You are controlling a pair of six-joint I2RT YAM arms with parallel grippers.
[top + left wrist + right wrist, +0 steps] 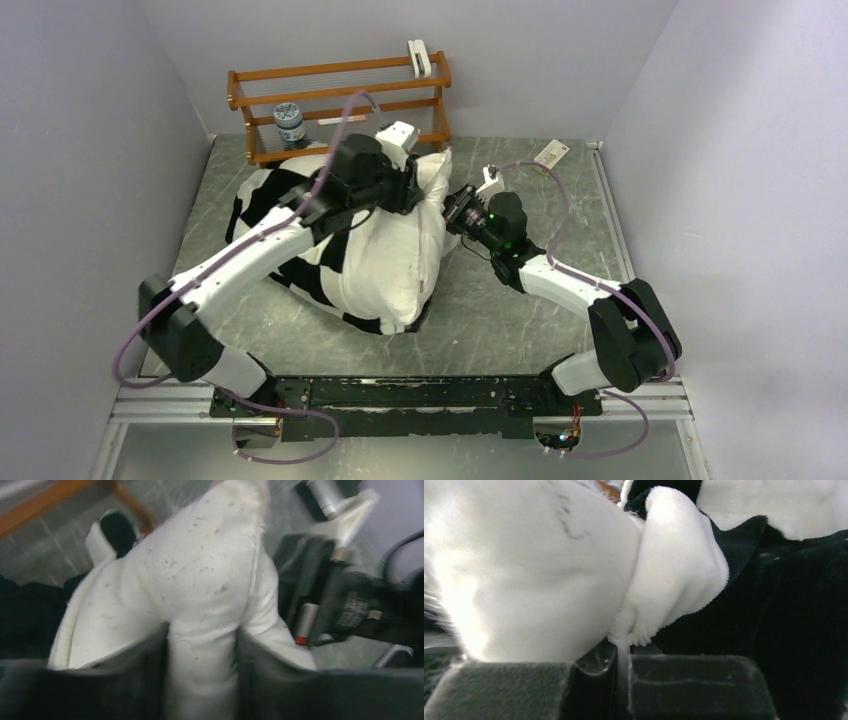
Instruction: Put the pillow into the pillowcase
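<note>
Black-and-white checked pillowcase lies left of centre on the grey table, partly hidden under the left arm and the pillow. Jar on the wooden rack behind: blue label, not legible. Left gripper: jaws well apart, gripping a thick fold of pillow that fills the gap; this wrist view is blurred. Pillow plain white, plump, dark-flecked, lying over the case; how far inside, cannot tell. Right gripper: jaws closed on a thin white plush edge of the pillowcase. Card far right, print unreadable.
</note>
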